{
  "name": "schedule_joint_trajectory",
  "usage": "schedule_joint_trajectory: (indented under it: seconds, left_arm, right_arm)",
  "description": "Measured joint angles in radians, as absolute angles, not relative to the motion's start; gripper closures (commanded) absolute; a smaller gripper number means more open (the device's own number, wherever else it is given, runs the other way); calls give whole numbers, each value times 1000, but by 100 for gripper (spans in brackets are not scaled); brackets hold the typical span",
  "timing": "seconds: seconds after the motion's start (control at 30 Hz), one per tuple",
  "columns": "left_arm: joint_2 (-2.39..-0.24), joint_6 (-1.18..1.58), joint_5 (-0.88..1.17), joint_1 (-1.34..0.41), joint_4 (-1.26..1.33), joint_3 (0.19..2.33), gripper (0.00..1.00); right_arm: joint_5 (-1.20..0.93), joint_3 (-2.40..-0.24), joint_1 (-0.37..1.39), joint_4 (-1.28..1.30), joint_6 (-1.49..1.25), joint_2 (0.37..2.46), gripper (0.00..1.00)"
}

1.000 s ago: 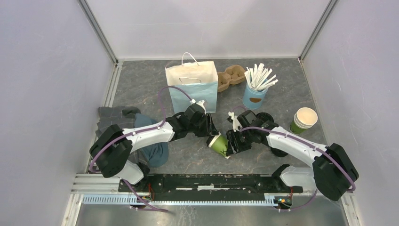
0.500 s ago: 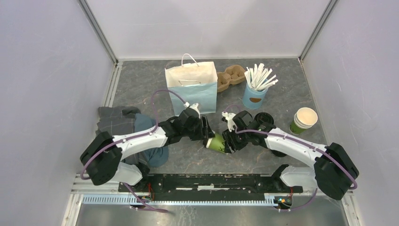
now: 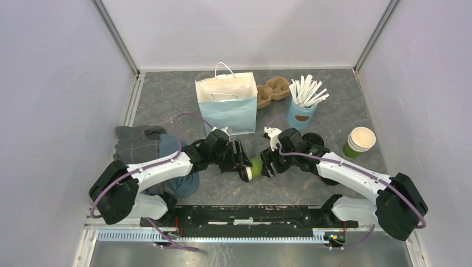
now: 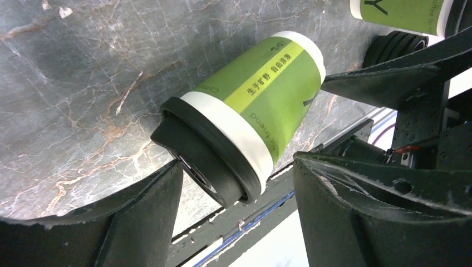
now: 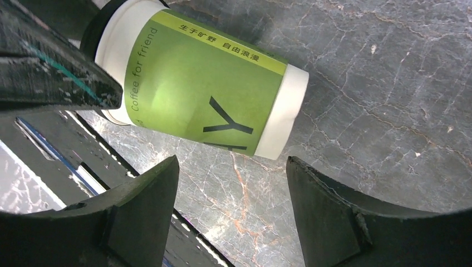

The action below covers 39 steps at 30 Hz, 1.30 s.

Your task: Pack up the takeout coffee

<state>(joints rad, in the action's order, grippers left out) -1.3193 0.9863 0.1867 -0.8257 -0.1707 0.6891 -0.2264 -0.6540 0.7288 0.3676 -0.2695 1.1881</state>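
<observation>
Takeout coffee (image 3: pixel 254 168) lies on its side on the grey marbled tabletop (image 3: pixel 234 187), front-centre, between the left gripper (image 3: pixel 240 162) and the right gripper (image 3: pixel 266 164). Both sets of jaws are apart, nothing clamped.

Left wrist view only: stepped black plastic lid (image 4: pixel 206 158) faces the camera, at the mouth of those jaws.

Right wrist view only: white base rim, print "Coffee for friend", big Y. The cup is just past those fingertips.

Top view adds:
- crumpled grey-blue cloth (image 3: pixel 161 156), left
- lidless green cup (image 3: pixel 359 142), right
- upright blue paper bag (image 3: pixel 227 105), behind
- moulded cardboard cup carrier (image 3: pixel 273 90)
- light-blue cup of white sticks (image 3: pixel 303 111)
</observation>
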Motion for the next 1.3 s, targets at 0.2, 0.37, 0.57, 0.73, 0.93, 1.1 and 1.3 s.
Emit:
schedule_joint_trajectory:
  seconds: [0.2, 0.37, 0.57, 0.73, 0.93, 1.1, 1.3]
  left_arm:
    - [-1343, 1011, 220, -826, -166, 690, 33]
    - [-1346, 1012, 220, -824, -175, 700, 43]
    - [-1345, 1003, 204, -818, -282, 753, 46]
    - [-1331, 984, 160, -812, -411, 837, 46]
    - [-1317, 977, 148, -811, -484, 951, 46]
    - [-1335, 977, 160, -811, -469, 1018, 46]
    - [-1393, 977, 184, -813, -447, 1035, 46]
  right_arm:
    - [-311, -636, 658, 314, -320, 1195, 31]
    - [-389, -569, 633, 210, -351, 1206, 42]
    - [-445, -540, 619, 117, -379, 1257, 43]
    - [-488, -527, 618, 33, -462, 1287, 42]
    - [-554, -460, 628, -112, -605, 1328, 39]
    - [-595, -451, 649, -183, -663, 1367, 37]
    - [-584, -452, 653, -147, -650, 1384, 36]
